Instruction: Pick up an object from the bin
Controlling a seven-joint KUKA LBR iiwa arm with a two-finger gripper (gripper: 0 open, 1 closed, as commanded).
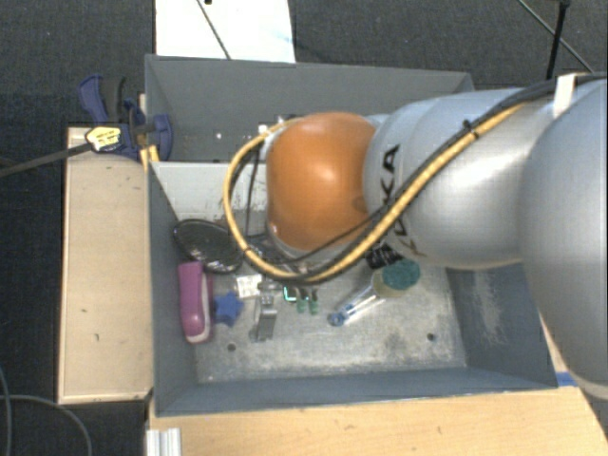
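The gripper (269, 304) sits low in the left-centre of the bin (408, 342), mostly hidden under the orange cover (318, 179) on the wrist. Whether it is open or closed cannot be told, and nothing can be seen held in it. Its tip appears to hang just above the floor or to rest on it, among a loose cluster of small things. A small white piece (249, 286) lies just to its left, a small blue piece (226, 309) is a little further left, and a small green piece (304, 300) is just to its right. Any of these three could be the thing to pick, since they are the closest; which one the gripper is centred on cannot be made out. Further out, a purple oblong object (193, 300) lies lengthwise along the left wall, and a dark grey oval thing (201, 240) sits behind it near the sloped corner. A clear stick with a blue tip (350, 308) lies tilted to the right of the cluster, beside a teal round disc (397, 275). The things lie scattered flat on the floor rather than heaped, which probably suits a straight descent from above. This likely explains the wrist pointing nearly straight down. The arm (475, 188) enters from the right and crosses over the bin's right half. A yellow-and-black cable (233, 198) runs along the arm and loops round the cover. The right part of the floor lies bare.
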